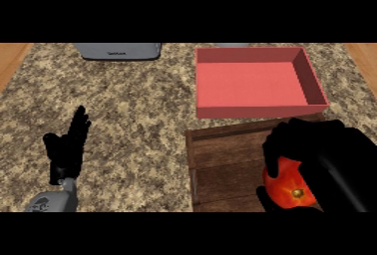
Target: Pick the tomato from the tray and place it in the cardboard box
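**A:** What is at the far left?

**B:** The left hand [68, 149], low on the counter [140, 99]. It is released, with the fingers straight and pointing up, and it holds nothing. It rests well apart from everything else.

**A:** And beyond it?

**B:** A grey appliance [117, 51] stands at the counter's far edge, cut off by the view's top.

**A:** Moving right?

**B:** The box [258, 111] is red, with its top open and its floor showing. Just on the near side of it lies the tray [221, 164], made of dark wood planks. The tray's far rim is just beside the box's front wall, and I cannot tell whether they touch.

**A:** Where is the tomato?

**B:** The tomato [290, 189] is over the tray's right part, near the view's lower edge, and it is not in the box. The right hand [324, 149] is grasping it, with the fingers curled over its top and left side, hiding much of it.

**A:** Is it lifted or still resting on the wood?

**B:** I cannot tell.
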Controlling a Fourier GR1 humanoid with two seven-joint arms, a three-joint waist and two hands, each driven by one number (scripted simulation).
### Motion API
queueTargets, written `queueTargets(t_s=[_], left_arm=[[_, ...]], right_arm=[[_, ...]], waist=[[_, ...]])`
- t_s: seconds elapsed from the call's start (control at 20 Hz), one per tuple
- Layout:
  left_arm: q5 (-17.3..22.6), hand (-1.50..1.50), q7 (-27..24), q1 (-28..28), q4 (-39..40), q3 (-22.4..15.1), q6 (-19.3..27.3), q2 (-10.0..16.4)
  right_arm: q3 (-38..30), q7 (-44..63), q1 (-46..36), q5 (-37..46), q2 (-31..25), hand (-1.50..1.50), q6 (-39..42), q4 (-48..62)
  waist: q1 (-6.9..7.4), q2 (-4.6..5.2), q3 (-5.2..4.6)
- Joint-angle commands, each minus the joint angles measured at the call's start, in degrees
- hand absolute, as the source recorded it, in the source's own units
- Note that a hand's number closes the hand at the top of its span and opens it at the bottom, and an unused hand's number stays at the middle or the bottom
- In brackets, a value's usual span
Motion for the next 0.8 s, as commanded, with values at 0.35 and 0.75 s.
queueTargets(t_s=[0.35, 0.75], left_arm=[[-0.46, 0.0, -1.69, 2.35, -1.87, 0.12, -1.17, -0.12], [-0.14, 0.0, -0.62, 1.19, -0.68, 0.64, -2.29, 0.07]], right_arm=[[-18.21, -13.22, -12.86, -6.4, -3.2, 1.5, -9.59, 23.29], [-18.21, -26.2, -22.73, -2.16, -4.49, 1.5, -23.24, 51.27]], waist=[[0.68, 0.16, 0.04], [0.98, 0.29, 0.02]])
